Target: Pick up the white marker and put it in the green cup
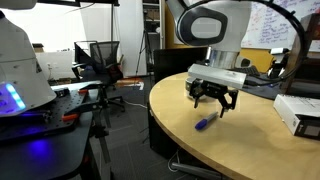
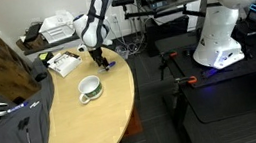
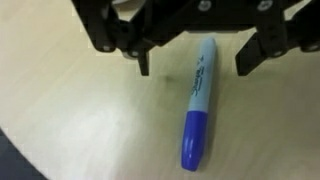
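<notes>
The white marker (image 3: 198,110) lies flat on the round wooden table; it has a pale barrel and a blue cap. It shows as a small blue stick in both exterior views (image 1: 201,124) (image 2: 107,66). My gripper (image 3: 192,68) is open, its two fingers hanging on either side of the marker's barrel, just above the table (image 1: 214,103). It holds nothing. The green cup (image 2: 90,88), whitish with a dark green band, stands on the table some way from the gripper, toward the table's middle.
A white box (image 1: 298,113) and papers (image 2: 64,62) lie on the table's far part near the gripper. The table edge (image 1: 165,120) curves close to the marker. Office chairs (image 1: 98,60) and tripods stand on the floor around.
</notes>
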You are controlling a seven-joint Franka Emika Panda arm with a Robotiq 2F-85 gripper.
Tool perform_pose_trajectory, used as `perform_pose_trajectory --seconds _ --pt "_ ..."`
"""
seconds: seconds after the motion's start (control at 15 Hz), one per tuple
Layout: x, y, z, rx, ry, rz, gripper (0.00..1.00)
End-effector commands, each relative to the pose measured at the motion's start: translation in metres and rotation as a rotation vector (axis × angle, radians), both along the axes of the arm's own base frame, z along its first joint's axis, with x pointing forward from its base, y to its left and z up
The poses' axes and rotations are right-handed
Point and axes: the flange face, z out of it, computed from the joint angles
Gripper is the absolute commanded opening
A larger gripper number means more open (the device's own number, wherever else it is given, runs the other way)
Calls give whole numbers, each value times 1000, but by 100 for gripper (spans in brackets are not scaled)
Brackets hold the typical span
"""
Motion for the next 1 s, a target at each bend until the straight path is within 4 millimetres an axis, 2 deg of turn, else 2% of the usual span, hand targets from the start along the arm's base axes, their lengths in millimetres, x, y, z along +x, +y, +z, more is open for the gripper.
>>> perform_pose_trajectory --seconds 0.0,0.2,0.47,0.6,0.67,0.73,0.93 --pt "-1 -7 -11 13 -19 -60 68" --pt "-2 -6 -15 -11 -44 -63 45" --pt "0 -5 -10 -24 -61 -48 14" --pt "9 -9 -4 -13 -85 17 1" --pt "7 -6 -2 -7 -102 71 0" --pt "9 -3 2 2 -129 143 5" --pt "11 -2 10 55 -188 288 5"
